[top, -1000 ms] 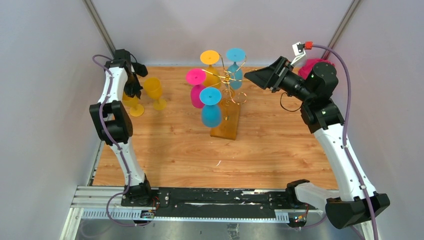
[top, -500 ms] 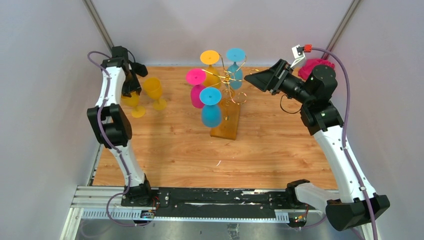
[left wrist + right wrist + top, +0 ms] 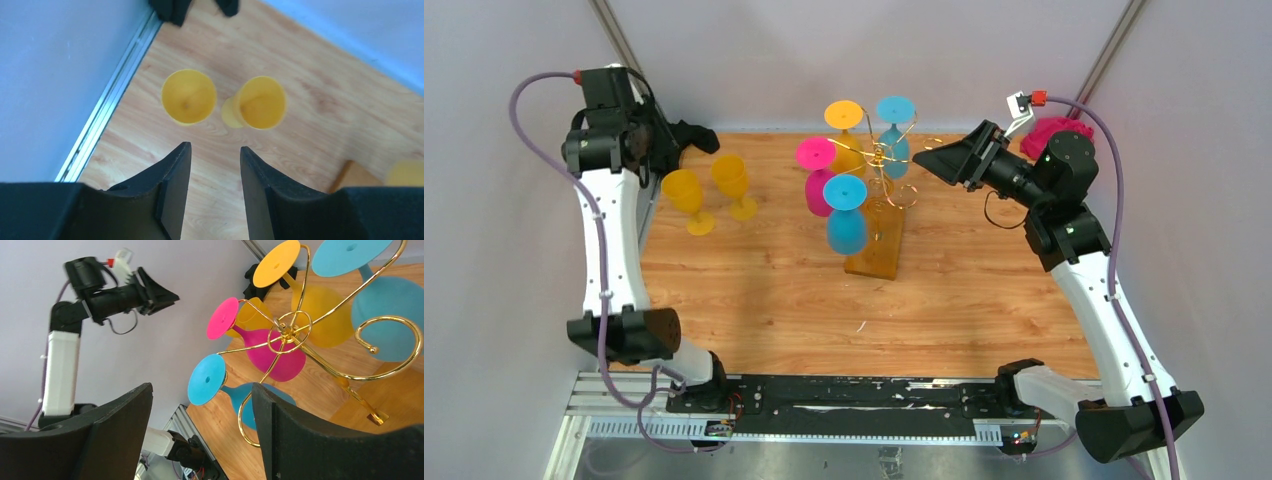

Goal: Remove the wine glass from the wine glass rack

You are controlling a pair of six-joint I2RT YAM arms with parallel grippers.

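The wine glass rack, gold wire on an orange-brown wooden base, stands mid-table. Several wine glasses hang upside down from it: yellow, blue, pink and a nearer blue one. Two yellow wine glasses stand upright at the left. My left gripper hovers open above and behind them; from the wrist both bowls show beyond the empty left gripper. My right gripper is open just right of the rack, empty, facing its wire arms and the pink glass.
A metal rail runs along the table's left edge beside grey walls. A pink object sits in the back right corner behind the right arm. A gold scroll arm with no glass on it curls toward the right gripper.
The left gripper has opened, let go of the left yellow glass, and risen up and back; that glass now stands alone on the table. The right gripper has barely moved.
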